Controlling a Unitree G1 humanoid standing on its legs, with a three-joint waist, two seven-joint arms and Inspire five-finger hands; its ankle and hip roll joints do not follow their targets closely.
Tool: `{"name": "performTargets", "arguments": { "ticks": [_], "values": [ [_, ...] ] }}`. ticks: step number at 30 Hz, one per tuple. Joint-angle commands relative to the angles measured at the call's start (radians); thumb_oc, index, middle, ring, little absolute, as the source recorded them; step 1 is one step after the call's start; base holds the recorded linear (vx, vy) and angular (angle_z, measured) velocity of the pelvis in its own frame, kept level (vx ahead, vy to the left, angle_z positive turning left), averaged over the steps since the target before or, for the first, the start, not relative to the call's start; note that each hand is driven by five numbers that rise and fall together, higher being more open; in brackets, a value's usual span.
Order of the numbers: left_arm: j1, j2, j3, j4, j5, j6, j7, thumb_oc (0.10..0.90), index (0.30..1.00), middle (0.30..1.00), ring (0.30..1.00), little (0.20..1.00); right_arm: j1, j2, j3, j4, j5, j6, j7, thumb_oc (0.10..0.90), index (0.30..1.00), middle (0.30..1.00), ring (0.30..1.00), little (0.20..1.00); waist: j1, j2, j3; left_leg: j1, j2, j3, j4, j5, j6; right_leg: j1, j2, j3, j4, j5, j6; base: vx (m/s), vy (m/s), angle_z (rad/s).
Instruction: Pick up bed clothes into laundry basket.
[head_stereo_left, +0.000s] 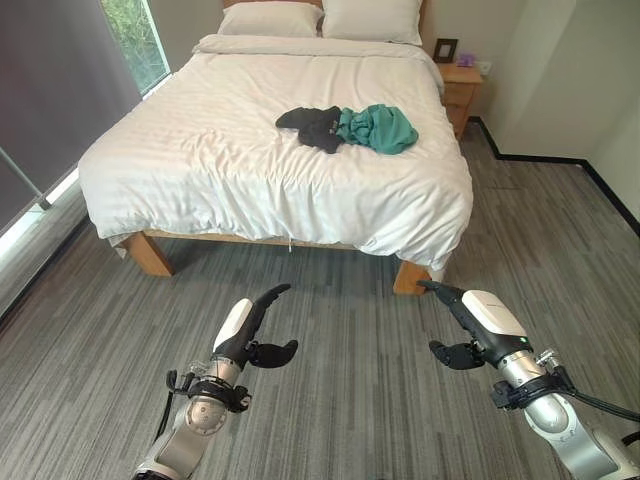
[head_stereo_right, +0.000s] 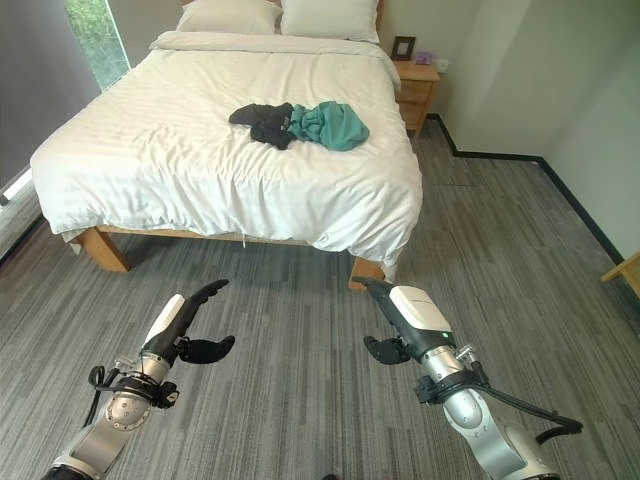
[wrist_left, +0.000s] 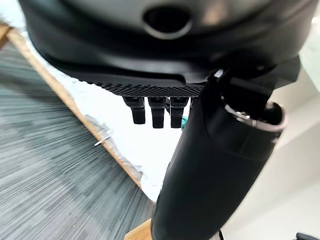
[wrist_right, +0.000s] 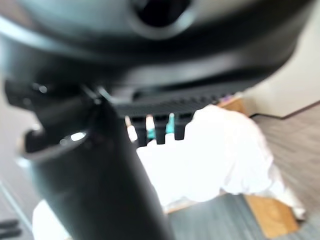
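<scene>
Two garments lie together on the white bed (head_stereo_left: 230, 150): a dark grey one (head_stereo_left: 312, 124) and a teal one (head_stereo_left: 380, 127) touching its right side. Both sit right of the bed's middle, well beyond my hands. My left hand (head_stereo_left: 247, 330) hovers over the floor in front of the bed, fingers straight, thumb out, holding nothing. My right hand (head_stereo_left: 475, 325) is level with it, near the bed's front right corner, also open and empty. In the left wrist view the fingers (wrist_left: 157, 112) point at the bed; a speck of teal (wrist_left: 184, 122) shows past them.
A wooden nightstand (head_stereo_left: 461, 88) stands at the bed's far right, by the wall. Two pillows (head_stereo_left: 320, 18) lie at the head. A window (head_stereo_left: 135, 38) and grey wall run along the left. Grey carpet (head_stereo_left: 350, 400) spreads in front and to the right of the bed.
</scene>
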Motion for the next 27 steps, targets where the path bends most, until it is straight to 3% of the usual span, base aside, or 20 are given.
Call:
{"name": "performTargets", "arguments": {
  "ticks": [1,9,12,13,15,16,18,19,20,21,23,24,25,27],
  "values": [
    [-0.06,0.02,0.063,-0.118,-0.066,-0.094,0.003,0.8,0.9,0.9,0.9,0.9,-0.031,0.012,-0.087,-0.097,0.082,-0.041,-0.033,0.8,0.9,0.9,0.9,0.9,0.019,-0.04,-0.073,-0.049,0.06,-0.04,0.0,0.06,-0.054,0.002,-0.12,-0.026,0.003,0.036,0.157,0.0,0.0,0.0],
    [-0.056,0.04,0.077,-0.172,-0.079,-0.1,-0.005,0.8,0.9,0.9,0.9,0.9,-0.031,0.087,-0.072,-0.072,0.091,-0.016,-0.028,0.8,0.9,0.9,0.9,0.9,0.005,-0.04,-0.062,-0.028,0.04,-0.032,0.0,0.034,-0.037,-0.008,-0.125,0.005,0.003,0.046,0.159,0.01,0.023,-0.05],
    [-0.058,0.054,0.076,-0.187,-0.08,-0.103,-0.001,0.8,0.9,0.9,0.9,0.9,-0.046,0.106,-0.063,-0.076,0.091,-0.008,-0.032,0.8,0.9,0.9,0.9,0.9,-0.006,-0.042,-0.031,-0.019,0.024,-0.031,0.0,0.017,-0.018,-0.033,-0.128,0.025,0.065,0.043,0.158,-0.04,0.069,-0.16],
    [-0.057,0.055,0.074,-0.189,-0.103,-0.108,0.0,0.8,0.9,0.9,0.9,0.9,-0.057,0.119,-0.057,-0.082,0.087,-0.004,-0.034,0.8,0.9,0.9,0.9,0.9,-0.014,-0.039,-0.005,-0.01,0.013,-0.026,0.0,0.003,-0.002,-0.079,-0.131,0.033,0.153,0.037,0.171,-0.04,0.072,-0.14],
    [-0.054,0.059,0.074,-0.188,-0.107,-0.11,-0.005,0.8,0.9,0.9,0.9,0.9,-0.057,0.125,-0.057,-0.088,0.085,-0.005,-0.031,0.8,0.9,0.9,0.9,0.9,-0.016,-0.039,0.004,-0.001,0.009,-0.021,0.0,-0.004,0.004,-0.099,-0.137,0.035,0.209,0.048,0.184,0.02,0.059,-0.19],
    [-0.04,0.07,0.076,-0.194,-0.115,-0.114,-0.018,0.8,0.9,0.9,0.9,0.9,-0.047,0.134,-0.062,-0.106,0.082,-0.007,-0.022,0.8,0.9,0.9,0.9,0.9,-0.028,-0.029,0.032,0.029,0.016,-0.007,0.003,-0.011,0.011,-0.16,-0.139,0.043,0.35,0.091,0.187,0.07,0.052,-0.22],
    [-0.034,0.077,0.075,-0.196,-0.119,-0.117,-0.018,0.8,0.9,0.9,0.9,0.9,-0.051,0.134,-0.058,-0.113,0.083,-0.008,-0.02,0.8,0.9,0.9,0.9,0.9,-0.031,-0.024,0.048,0.045,0.024,0.006,0.003,-0.015,0.012,-0.198,-0.147,0.037,0.422,0.117,0.187,0.04,0.04,-0.21],
    [-0.034,0.078,0.069,-0.188,-0.124,-0.117,-0.015,0.8,0.9,0.9,0.9,0.9,-0.058,0.137,-0.049,-0.108,0.087,-0.007,-0.019,0.8,0.9,0.9,0.9,0.9,-0.036,-0.017,0.064,0.062,0.028,0.017,0.001,-0.025,0.013,-0.242,-0.161,0.014,0.483,0.16,0.187,0.13,0.028,-0.4],
    [-0.034,0.072,0.072,-0.175,-0.127,-0.11,-0.016,0.8,0.9,0.9,0.9,0.9,-0.059,0.141,-0.047,-0.119,0.075,0.002,-0.011,0.8,0.9,0.9,0.9,0.9,-0.045,-0.018,0.069,0.082,0.021,0.027,0.0,-0.044,0.01,-0.288,-0.174,-0.03,0.482,0.165,0.187,0.14,0.029,-0.41],
    [-0.034,0.072,0.072,-0.175,-0.127,-0.11,-0.016,0.8,0.9,0.9,0.9,0.9,-0.059,0.141,-0.047,-0.12,0.075,0.002,-0.011,0.8,0.9,0.9,0.9,0.9,-0.046,-0.018,0.069,0.081,0.021,0.026,0.0,-0.044,0.01,-0.288,-0.174,-0.031,0.483,0.164,0.187,0.33,0.041,-0.28],
    [-0.039,0.056,0.07,-0.168,-0.148,-0.109,-0.019,0.8,0.9,0.9,0.9,0.9,-0.035,0.136,-0.055,-0.138,0.067,0.003,-0.014,0.8,0.9,0.9,0.9,0.9,-0.075,-0.037,0.08,0.121,-0.036,-0.003,0.0,-0.099,0.014,-0.331,-0.154,-0.047,0.341,0.129,0.187,0.33,0.047,0.03],
    [-0.04,0.055,0.07,-0.166,-0.149,-0.109,-0.019,0.8,0.9,0.9,0.9,0.9,-0.034,0.136,-0.056,-0.139,0.068,0.004,-0.014,0.8,0.9,0.9,0.9,0.9,-0.078,-0.034,0.081,0.123,-0.033,-0.007,0.0,-0.102,0.015,-0.323,-0.152,-0.054,0.332,0.129,0.187,0.37,-0.033,0.14],
    [-0.054,0.048,0.06,-0.16,-0.15,-0.114,-0.022,0.8,0.9,0.9,0.9,0.9,-0.021,0.133,-0.061,-0.158,0.076,0.002,-0.017,0.8,0.9,0.9,0.9,0.9,-0.101,-0.038,0.091,0.157,-0.051,-0.02,0.0,-0.141,-0.002,-0.357,-0.175,-0.092,0.177,0.147,0.187,0.27,-0.038,0.18],
    [-0.06,0.046,0.056,-0.148,-0.147,-0.115,-0.021,0.8,0.9,0.9,0.9,0.9,-0.02,0.134,-0.06,-0.16,0.076,0.003,-0.015,0.8,0.9,0.9,0.9,0.9,-0.114,-0.029,0.093,0.172,-0.043,-0.023,0.0,-0.156,-0.015,-0.367,-0.183,-0.115,0.101,0.173,0.187,0.31,-0.094,0.31]
  ]
}}
